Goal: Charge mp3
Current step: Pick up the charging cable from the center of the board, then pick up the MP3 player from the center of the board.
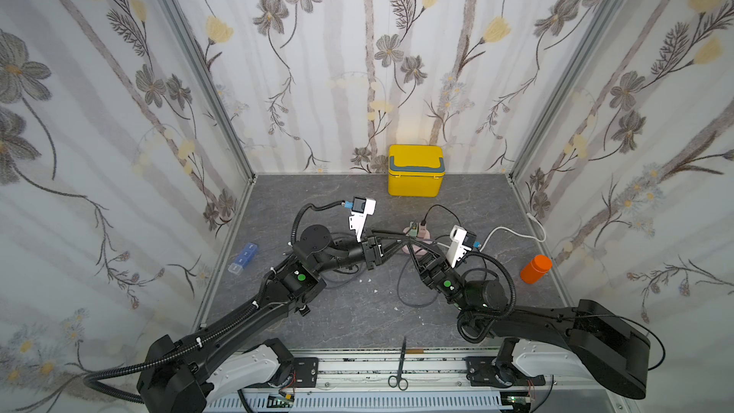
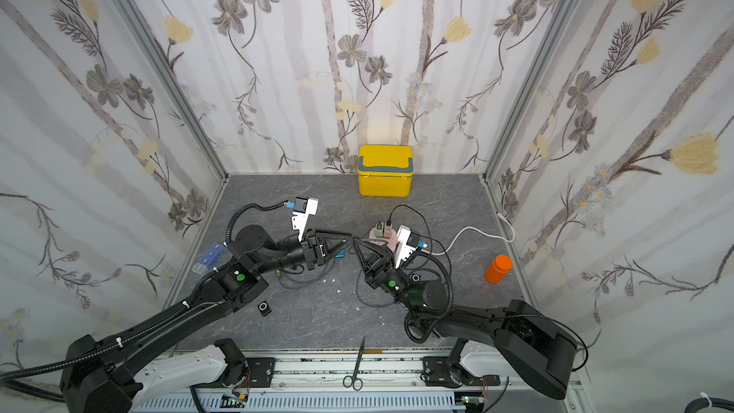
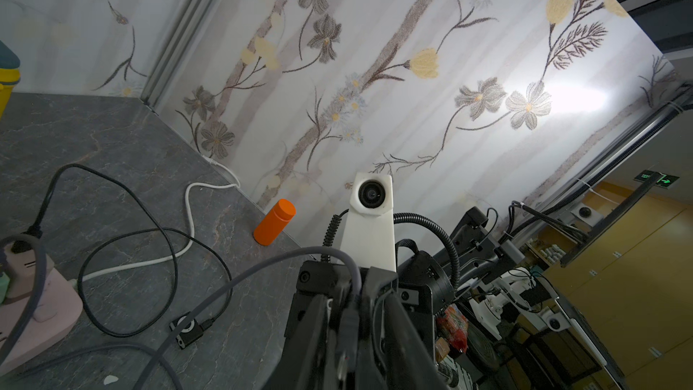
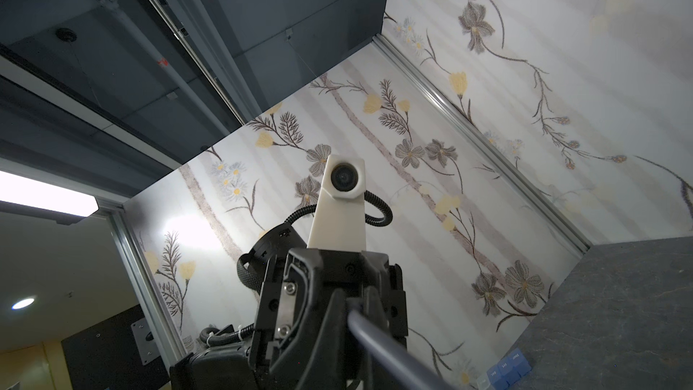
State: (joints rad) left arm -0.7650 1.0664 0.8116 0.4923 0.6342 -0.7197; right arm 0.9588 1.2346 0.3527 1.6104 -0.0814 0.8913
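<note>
Nearest, one mp3 player (image 2: pixel 263 307) lies on the grey table (image 2: pixel 317 327) just beside the left arm. Further in, the left gripper (image 2: pixel 346 241) and right gripper (image 2: pixel 357 245) meet tip to tip: the right fingers are clenched on the grey cable (image 4: pixel 382 345), while the left fingers stand parted around its plug (image 3: pixel 348 332). A second mp3 player (image 3: pixel 183 327), with a black cable (image 3: pixel 207 322) at its edge, lies near the pink power strip (image 3: pixel 52 309). A yellow box (image 2: pixel 384 172) stands at the back wall.

Front-centre desk (image 1: pixel 357 323) bare, clear passage. Mid-desk: cable (image 1: pixel 419 305) looped, power strip (image 3: pixel 56 309) behind it. Back wall blocked by box (image 1: pixel 415 176); bottle (image 1: pixel 535 269) by right wall, pill case (image 1: pixel 244 257) by left wall.
</note>
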